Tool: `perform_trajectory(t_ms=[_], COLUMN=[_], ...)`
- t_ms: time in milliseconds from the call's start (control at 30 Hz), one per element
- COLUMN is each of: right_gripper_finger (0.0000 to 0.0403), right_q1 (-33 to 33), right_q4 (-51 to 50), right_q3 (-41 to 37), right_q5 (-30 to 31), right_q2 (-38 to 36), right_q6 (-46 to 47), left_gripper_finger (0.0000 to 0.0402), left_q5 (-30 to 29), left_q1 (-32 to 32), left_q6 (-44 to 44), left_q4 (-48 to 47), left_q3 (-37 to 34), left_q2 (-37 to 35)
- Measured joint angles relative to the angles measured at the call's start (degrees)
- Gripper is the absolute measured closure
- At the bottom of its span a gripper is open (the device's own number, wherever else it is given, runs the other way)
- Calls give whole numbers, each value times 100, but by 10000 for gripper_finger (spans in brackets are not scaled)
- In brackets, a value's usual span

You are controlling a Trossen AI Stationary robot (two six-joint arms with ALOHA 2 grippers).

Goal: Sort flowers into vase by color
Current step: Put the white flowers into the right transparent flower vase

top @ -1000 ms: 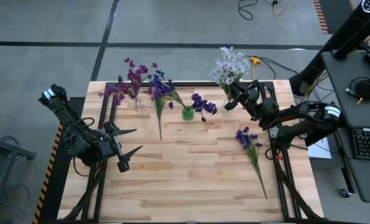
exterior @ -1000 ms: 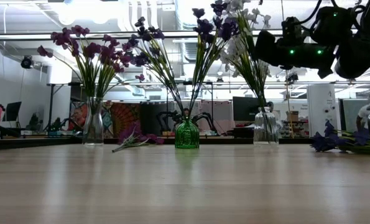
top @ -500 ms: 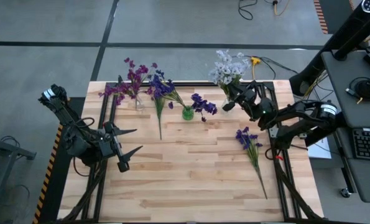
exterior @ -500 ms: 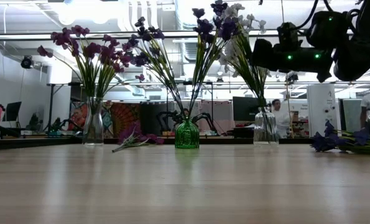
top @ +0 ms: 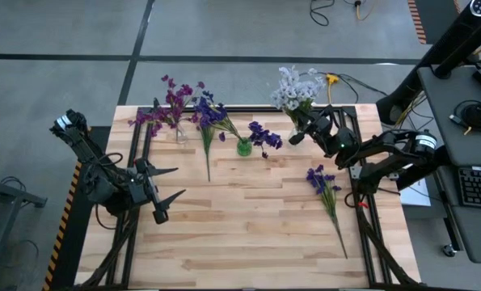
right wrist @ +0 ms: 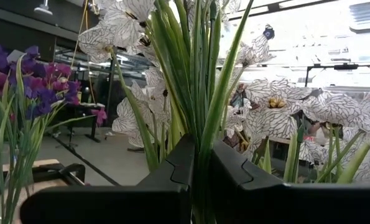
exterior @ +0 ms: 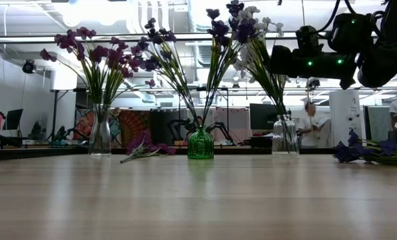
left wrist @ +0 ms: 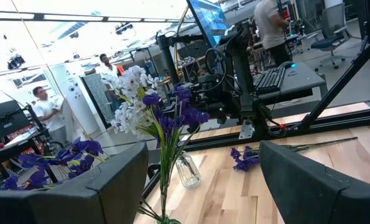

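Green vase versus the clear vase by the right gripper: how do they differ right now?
The green vase is tinted and holds dark blue-violet flowers; the clear vase holds white flowers. The right gripper is shut on a white stem above the clear vase; nothing touches the green vase. Both stand upright at the table's far edge.

No words, numbers, labels or brand names can be read in any of these pictures. A blue screen glows in the room behind the table, but nothing written on it can be made out. The keyboard beside the table is too small to show its letters.
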Motion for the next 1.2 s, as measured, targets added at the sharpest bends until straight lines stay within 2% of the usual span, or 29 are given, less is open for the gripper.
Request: perform_trajectory(t_ms=[1200], right_gripper_finger=[379], right_q1=[0], right_q4=[-13], right_q3=[-2], right_q5=[2], right_q2=[-2], right_q6=[142], left_gripper_finger=[116], left_q5=[0], left_q1=[0], left_q6=[0], left_q4=[-2], left_q3=[0], left_q2=[0])
